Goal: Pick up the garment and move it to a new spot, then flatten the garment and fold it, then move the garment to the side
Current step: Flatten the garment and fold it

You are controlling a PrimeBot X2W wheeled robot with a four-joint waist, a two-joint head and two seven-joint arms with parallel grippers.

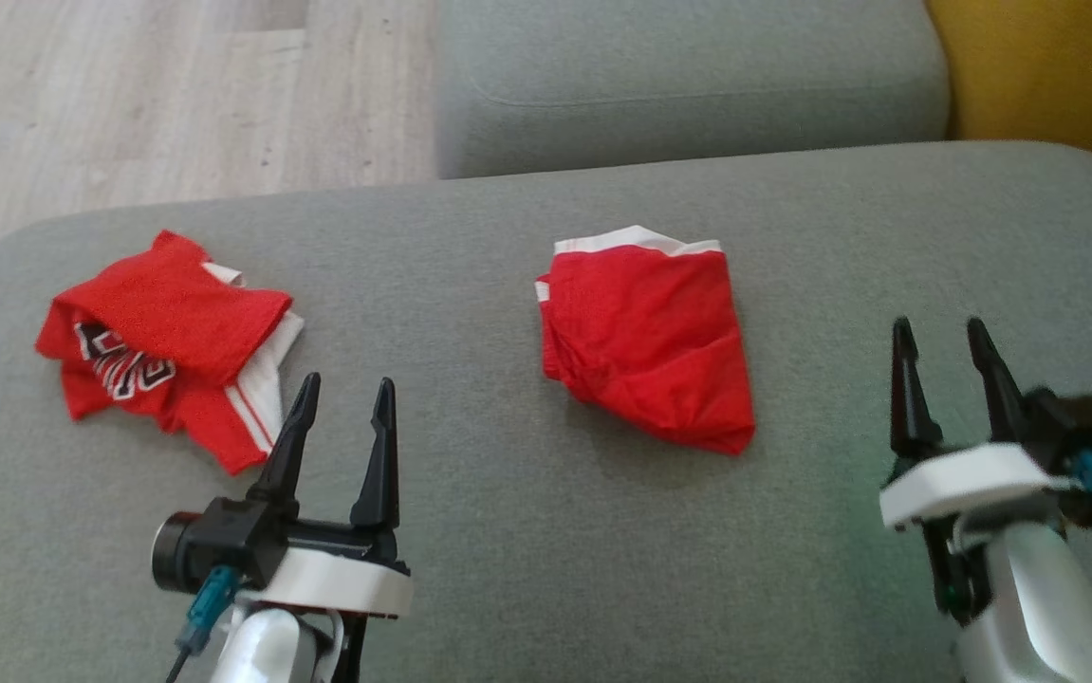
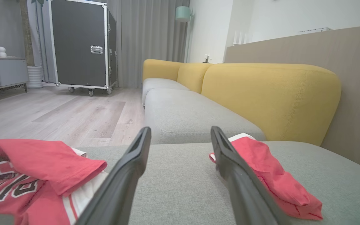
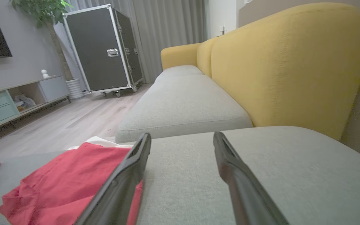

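Observation:
A folded red garment with a white band [image 1: 652, 345] lies flat in the middle of the grey sofa cushion [image 1: 527, 531]. In the left wrist view the garment [image 2: 270, 175] is partly behind the right finger. It also lies at the lower left of the right wrist view [image 3: 70, 181]. My right gripper [image 1: 939, 324] stands open to its right, apart from it and holding nothing; its fingers frame bare cushion [image 3: 182, 134]. My left gripper [image 1: 347, 384] is open and holds nothing at the lower left [image 2: 180, 129].
A second red garment with white trim and black lettering [image 1: 166, 346] lies crumpled at the cushion's left, just beyond the left fingertips. Another grey seat cushion [image 1: 688, 81] adjoins at the back, a yellow backrest [image 1: 1048, 76] stands on the right, and wooden floor [image 1: 128, 104] lies past the left edge.

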